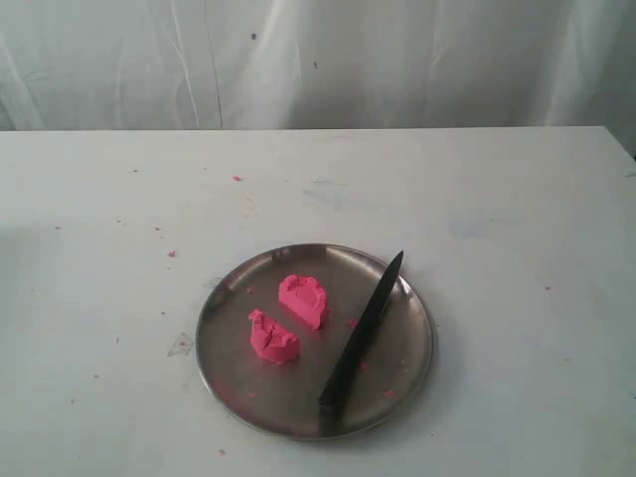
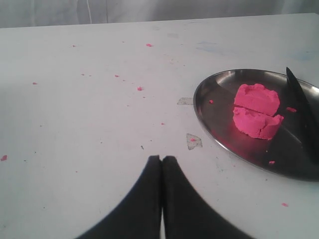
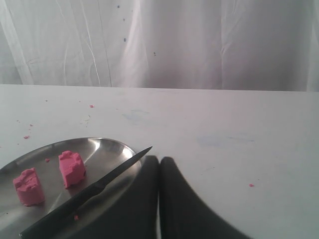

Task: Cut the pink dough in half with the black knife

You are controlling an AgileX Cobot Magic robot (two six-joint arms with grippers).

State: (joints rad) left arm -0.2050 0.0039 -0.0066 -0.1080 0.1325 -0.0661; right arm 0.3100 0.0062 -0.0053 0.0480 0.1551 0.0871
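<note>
Dough (image 1: 302, 300): two halves, apart, on plate (image 1: 298, 405). Soft, dents easily, so you leave it be. Knife (image 1: 363, 333) lies beside them, tip at the rim. Likely light, stiff, slick on steel; you'd take the handle end. Left fingers (image 2: 149, 189) and right fingers (image 3: 174, 189) are together, empty, over the surface (image 1: 99, 248).

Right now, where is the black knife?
In the exterior view the black knife lies diagonally on the right side of the steel plate, just right of the two pink dough halves, its tip over the far rim.
</note>
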